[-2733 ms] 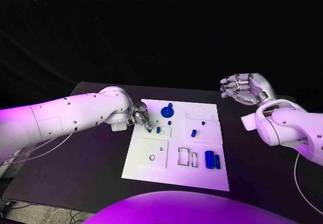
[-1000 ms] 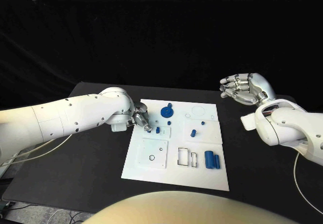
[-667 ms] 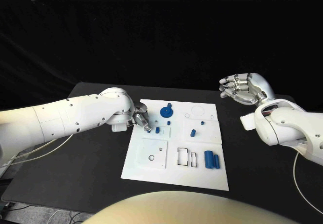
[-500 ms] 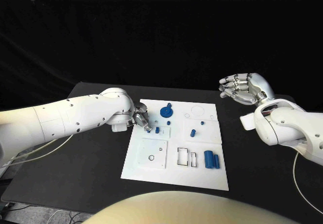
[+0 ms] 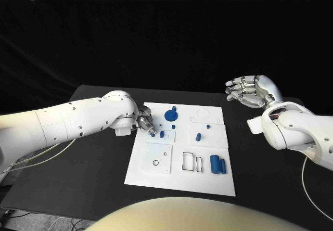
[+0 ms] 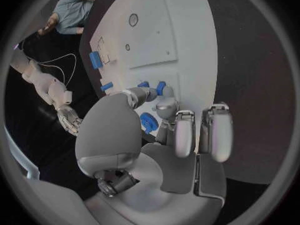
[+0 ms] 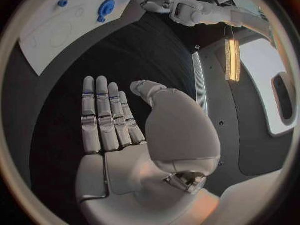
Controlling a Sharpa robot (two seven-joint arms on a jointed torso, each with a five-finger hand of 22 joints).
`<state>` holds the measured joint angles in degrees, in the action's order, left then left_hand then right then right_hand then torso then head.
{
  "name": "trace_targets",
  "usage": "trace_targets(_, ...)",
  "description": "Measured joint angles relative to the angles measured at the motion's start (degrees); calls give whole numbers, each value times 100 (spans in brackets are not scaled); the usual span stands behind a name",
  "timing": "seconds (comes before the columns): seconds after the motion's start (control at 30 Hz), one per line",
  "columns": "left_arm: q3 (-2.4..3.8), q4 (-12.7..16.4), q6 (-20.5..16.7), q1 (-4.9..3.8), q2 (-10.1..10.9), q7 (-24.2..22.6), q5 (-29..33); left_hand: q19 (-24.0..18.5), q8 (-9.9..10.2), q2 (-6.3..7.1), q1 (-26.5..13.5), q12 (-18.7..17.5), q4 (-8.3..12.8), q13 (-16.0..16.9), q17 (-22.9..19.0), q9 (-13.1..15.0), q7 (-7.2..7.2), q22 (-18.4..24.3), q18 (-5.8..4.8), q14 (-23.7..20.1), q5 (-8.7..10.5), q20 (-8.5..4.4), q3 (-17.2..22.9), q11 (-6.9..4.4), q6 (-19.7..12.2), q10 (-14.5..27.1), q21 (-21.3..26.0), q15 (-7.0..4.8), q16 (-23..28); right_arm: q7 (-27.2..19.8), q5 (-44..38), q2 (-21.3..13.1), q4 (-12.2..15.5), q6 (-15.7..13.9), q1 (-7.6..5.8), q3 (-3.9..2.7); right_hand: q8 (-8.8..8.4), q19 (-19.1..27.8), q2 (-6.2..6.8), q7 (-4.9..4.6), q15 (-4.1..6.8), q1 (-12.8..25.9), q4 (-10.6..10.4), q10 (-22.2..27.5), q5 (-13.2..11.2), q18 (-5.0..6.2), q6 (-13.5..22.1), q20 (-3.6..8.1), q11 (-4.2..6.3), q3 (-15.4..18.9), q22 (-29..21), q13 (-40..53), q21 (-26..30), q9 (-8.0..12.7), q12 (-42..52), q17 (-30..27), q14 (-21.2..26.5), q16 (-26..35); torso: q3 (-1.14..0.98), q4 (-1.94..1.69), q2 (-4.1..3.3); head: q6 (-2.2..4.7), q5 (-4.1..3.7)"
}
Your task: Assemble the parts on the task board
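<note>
Left robot hand (image 5: 144,122) fingertips above blue part (image 5: 161,134); right robot hand (image 5: 251,91) spread, empty.

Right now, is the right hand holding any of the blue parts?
No. The silver many-fingered right hand is raised off to the side of the white task board, its fingers straight with nothing in them.

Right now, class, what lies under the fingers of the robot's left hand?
Under the left hand is the white board, with small blue pieces below its fingertips. The fingers cover whether they actually grip one.
</note>
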<state>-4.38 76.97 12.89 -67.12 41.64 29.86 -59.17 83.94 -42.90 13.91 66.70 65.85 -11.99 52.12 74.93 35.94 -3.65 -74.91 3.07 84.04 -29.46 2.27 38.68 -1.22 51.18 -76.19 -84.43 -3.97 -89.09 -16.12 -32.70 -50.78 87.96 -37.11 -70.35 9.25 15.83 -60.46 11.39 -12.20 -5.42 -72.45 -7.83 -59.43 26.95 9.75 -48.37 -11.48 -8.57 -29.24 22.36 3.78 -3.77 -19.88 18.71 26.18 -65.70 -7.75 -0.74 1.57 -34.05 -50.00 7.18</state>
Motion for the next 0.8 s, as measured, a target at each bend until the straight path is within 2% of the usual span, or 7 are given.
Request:
trace_targets(0.03, 0, -1, 0, 0, 0, 2, 9, 0, 0, -27, -27, 0, 51, 0, 0, 12, -5, 0, 0, 0, 17, 0, -37, 0, -8, 0, 14, 0, 0, 0, 0, -1, 0, 0, 0, 0, 0, 0, 0, 0, 0, 0, 0, 0, 0, 0, 0, 0, 0, 0, 0, 0, 0, 0, 0, 0, 0, 0, 0, 0, 1, 0, -1)
trace_targets(0.07, 0, -2, 0, -1, 1, 2, 21, 0, 23, -41, -44, -1, 327, 0, 0, 39, -3, 0, 0, 0, 39, 0, 144, 0, -12, 0, 28, 0, 0, 0, 0, -2, 0, 0, 0, 0, 0, 0, 0, 0, 0, 0, 0, 0, 0, 0, 0, 0, 0, 0, 0, 0, 0, 0, 0, 0, 0, 0, 0, 0, 1, 0, -3)
trace_targets(0.27, 0, -7, -3, -2, 17, 11, 81, 0, 133, -70, -441, -29, 561, 0, 0, 85, 90, 0, 0, 0, 50, 0, 18, 0, -39, 0, 52, 0, 0, 0, 2, -5, 1, 0, 1, 0, 0, 0, 0, 0, 0, 0, 0, 0, 23, 0, 0, 0, 0, 0, -29, 0, 0, 7, 0, -9, 0, 23, 0, -3, 3, 0, -11)
trace_targets(0.33, -2, -10, -5, 0, 25, 18, 99, 0, 203, -61, -519, -30, 429, 20, 0, 51, 152, 0, 0, -5, 63, 0, -258, 0, 25, 0, 52, -32, 0, 0, 5, -6, 1, 0, 1, 0, 0, 0, 0, 0, 0, 0, 0, 0, 23, 0, 0, 0, 0, 0, -29, 0, 0, 7, 0, -9, 0, 23, 0, -3, 3, 0, -12)
trace_targets(0.6, -10, -11, -38, 9, 50, 38, 157, 0, 355, -18, -562, -30, -104, 41, -1, 17, 116, 0, 0, 1, 174, 0, -1039, 0, 142, 0, 74, -43, 0, 0, 11, -5, 1, 0, 1, 0, 0, 0, -22, 0, 0, 22, 0, 0, 23, 0, 0, 0, 0, 0, -29, 0, 0, 6, 0, -9, 0, 23, 0, -3, 3, 0, -23)
trace_targets(0.7, -14, -11, -69, 13, 62, 49, 174, 0, 355, -18, -562, -30, -376, 38, -1, 37, 110, 0, 0, 1, 476, 0, -1311, 0, 148, 0, 74, -43, 0, 0, 13, -5, 1, 0, 1, 0, 0, 0, -22, 0, 0, 22, 0, 0, 23, 0, 0, 0, 0, 0, -36, 0, 0, 6, 0, -9, 0, 22, 0, -3, 3, 0, -28)
trace_targets(0.8, -15, -11, -113, 16, 75, 59, 195, 0, 355, -46, -591, -30, -474, 39, -1, 54, 110, 0, 0, 1, 706, 0, -1461, 0, 148, 0, 74, -43, 0, -1, 16, -5, 1, 0, 1, 0, 0, 0, -22, 0, 0, 22, 0, 0, 23, 0, 0, 0, 0, 0, -36, 0, 0, 6, 0, -9, 0, 23, 0, -3, 3, 0, -35)
